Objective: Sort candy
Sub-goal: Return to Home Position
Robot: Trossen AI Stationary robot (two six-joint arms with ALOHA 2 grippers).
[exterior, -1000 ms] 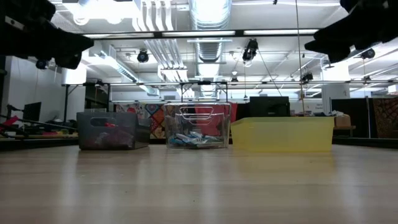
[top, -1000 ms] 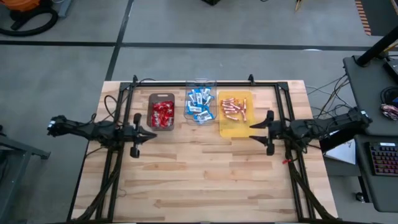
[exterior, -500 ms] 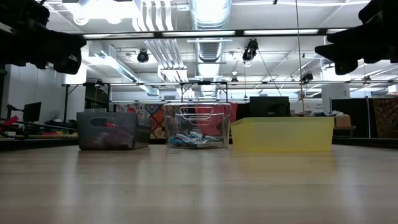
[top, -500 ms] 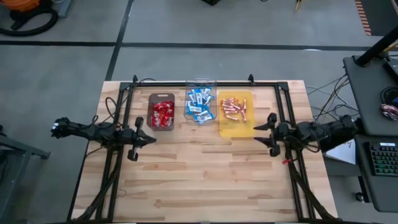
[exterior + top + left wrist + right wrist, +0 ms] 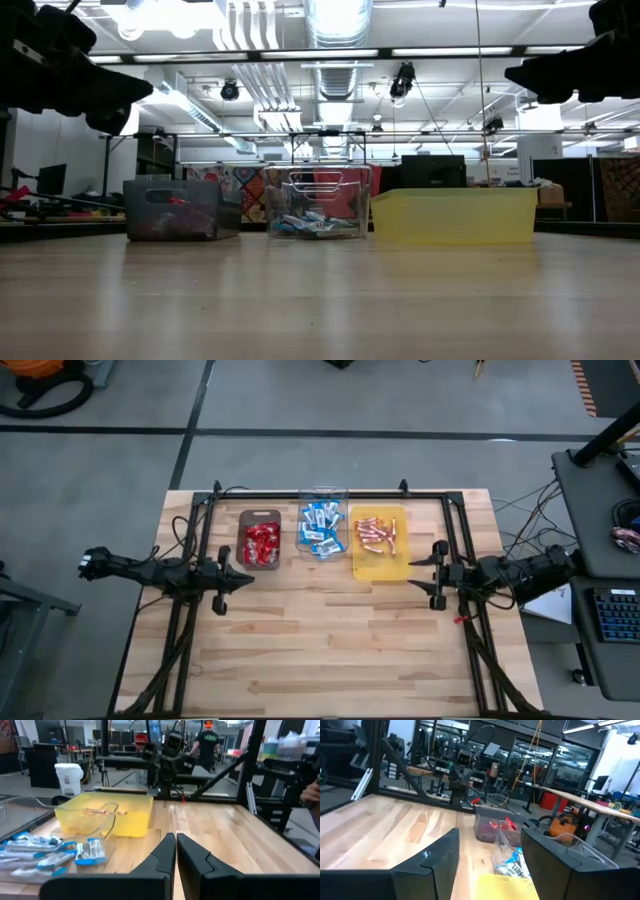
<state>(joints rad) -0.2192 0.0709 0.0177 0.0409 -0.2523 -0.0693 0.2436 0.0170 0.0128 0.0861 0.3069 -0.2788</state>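
Three trays: dark tray, red packets; clear tray, blue-and-white bars; yellow tray, copper sticks; sweets uncountable. Empty left gripper pinched together, right gripper half open.

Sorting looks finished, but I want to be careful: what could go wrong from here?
1. The open right gripper hangs high but close beside the yellow tray, near its corner; if it sinks, it might nudge the tray.
2. The shut left gripper hangs likewise near the dark tray holding red packets.
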